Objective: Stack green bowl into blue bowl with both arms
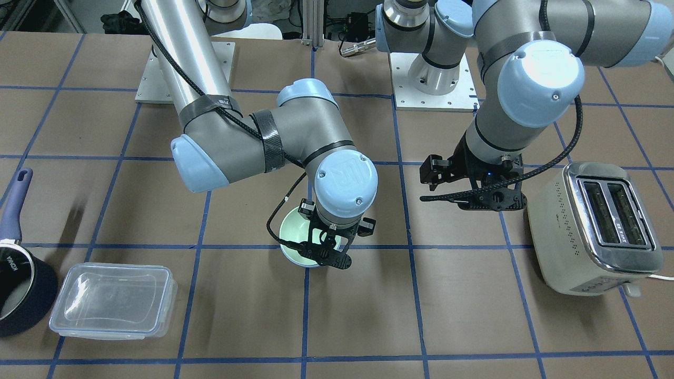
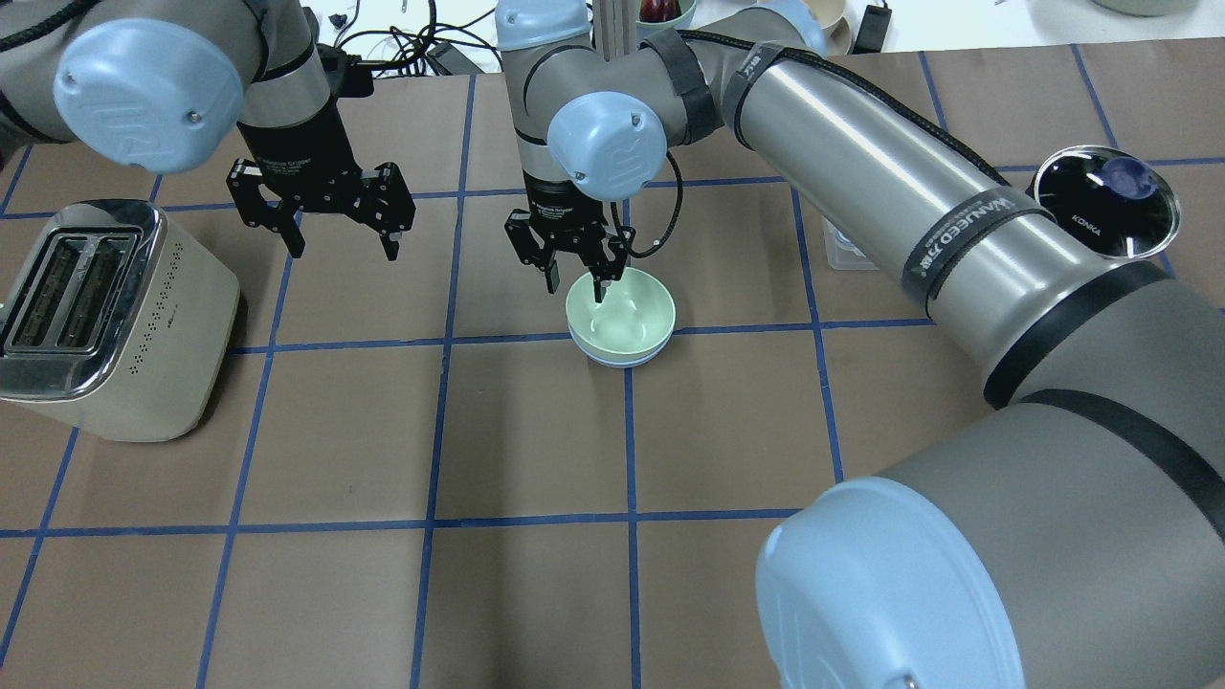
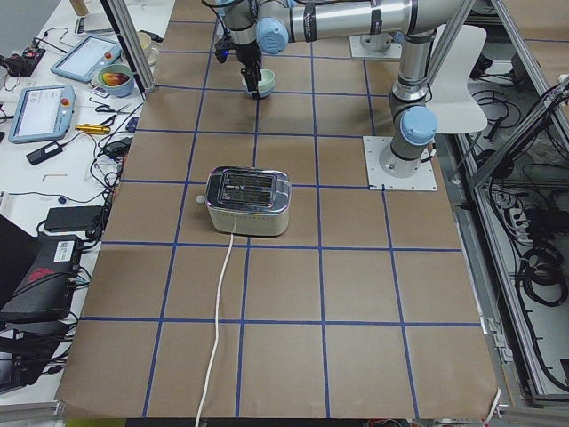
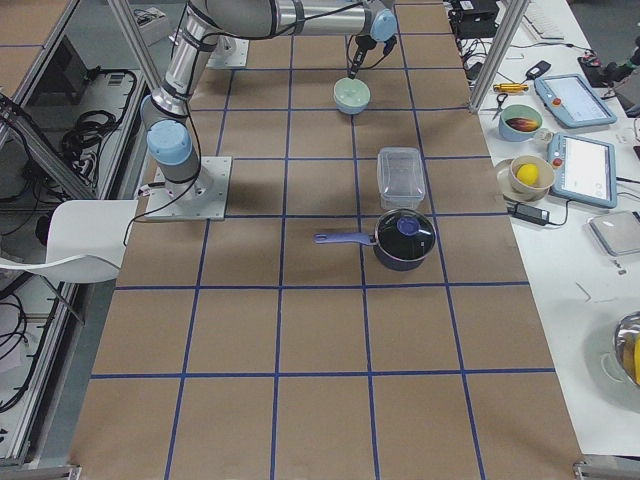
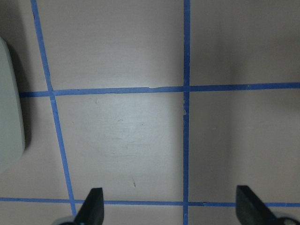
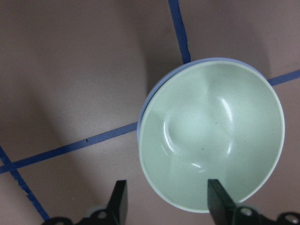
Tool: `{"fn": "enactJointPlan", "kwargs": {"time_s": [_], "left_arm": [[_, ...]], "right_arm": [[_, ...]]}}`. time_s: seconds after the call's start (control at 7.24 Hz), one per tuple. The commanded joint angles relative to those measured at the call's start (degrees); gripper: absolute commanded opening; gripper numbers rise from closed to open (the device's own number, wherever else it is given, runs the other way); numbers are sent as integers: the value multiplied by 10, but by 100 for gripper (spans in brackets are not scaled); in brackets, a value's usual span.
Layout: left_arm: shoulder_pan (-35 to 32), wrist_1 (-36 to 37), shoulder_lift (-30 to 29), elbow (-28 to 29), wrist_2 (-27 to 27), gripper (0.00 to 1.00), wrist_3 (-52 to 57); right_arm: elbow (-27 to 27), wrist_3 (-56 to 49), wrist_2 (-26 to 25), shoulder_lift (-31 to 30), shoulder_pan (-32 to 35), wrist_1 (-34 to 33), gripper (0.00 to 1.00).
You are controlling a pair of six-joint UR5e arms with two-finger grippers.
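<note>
The green bowl (image 2: 622, 314) sits nested inside the blue bowl (image 2: 612, 362), of which only a thin rim shows; both rest on the table near its middle. My right gripper (image 2: 575, 285) is open and stands over the bowls' left rim. In the right wrist view the green bowl (image 6: 211, 136) fills the right side, with the blue rim (image 6: 211, 60) around it. One finger (image 6: 218, 199) is over the bowl's inside and the other (image 6: 118, 199) is outside it. My left gripper (image 2: 340, 244) is open and empty above bare table, left of the bowls.
A cream toaster (image 2: 96, 316) stands on my left side, close to the left gripper. A dark navy saucepan (image 1: 21, 284) and a clear plastic container (image 1: 113, 300) sit on my right side. Blue tape lines grid the brown table.
</note>
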Motion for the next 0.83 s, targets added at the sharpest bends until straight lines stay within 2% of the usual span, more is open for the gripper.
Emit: {"fn": "enactJointPlan", "kwargs": {"time_s": [0.0,0.28,0.41,0.55,0.69], "left_arm": [[-9,33,3,-1,2,100,-16],[-31,34,14,-2,0,100,-82],[-52,34,25,-3,-1,100,-90],[-66,31,39,-3,-5,100,-81],[-63,0,51,-2,-14,100,-27]], "right_arm": [[3,-71,-40,-34,-15,21,100],[7,-160,-48,-87,-79,68,100],[9,-242,-48,-119,-117,108,100],[10,-303,-49,-145,-146,151,100],[26,-332,-49,-166,-166,153,100]]}}
